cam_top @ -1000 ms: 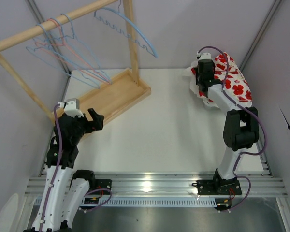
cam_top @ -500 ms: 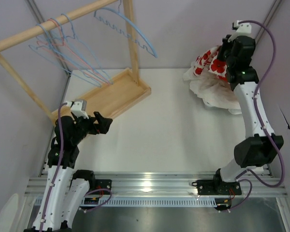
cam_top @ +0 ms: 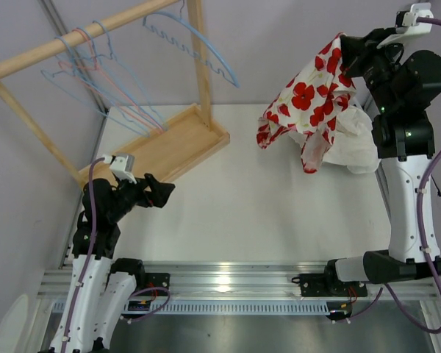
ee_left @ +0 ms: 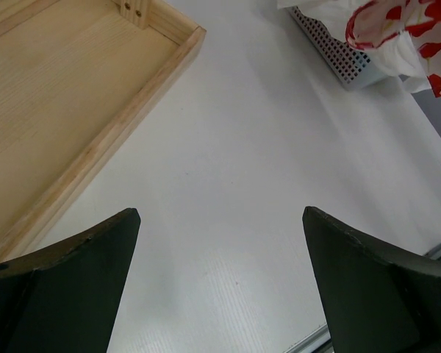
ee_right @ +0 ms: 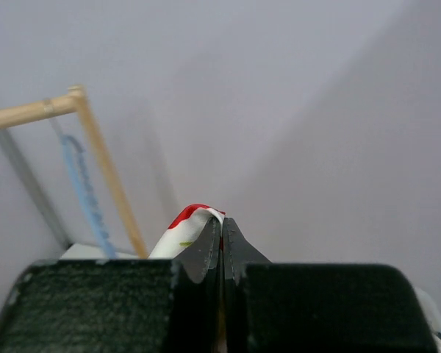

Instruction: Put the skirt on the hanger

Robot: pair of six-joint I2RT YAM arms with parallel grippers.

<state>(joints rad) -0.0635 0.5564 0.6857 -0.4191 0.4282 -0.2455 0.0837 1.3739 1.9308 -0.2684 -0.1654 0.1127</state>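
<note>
The right hand (cam_top: 347,53) is up high at the far right. It is pinched tight on one edge of the skirt (cam_top: 306,94). The skirt is white with red flowers and hangs in the air above the desk (cam_top: 264,213). Under it lies a white cloth (cam_top: 356,143), maybe in a grey basket (ee_left: 336,53), but that is hard to see. The left hand (cam_top: 160,193) is low on the left, wide open, holding nothing. It is near the wooden tray (cam_top: 173,143) of the rack (cam_top: 66,40). A blue hanger (cam_top: 226,72) hangs on the rack, well apart from the skirt.
</note>
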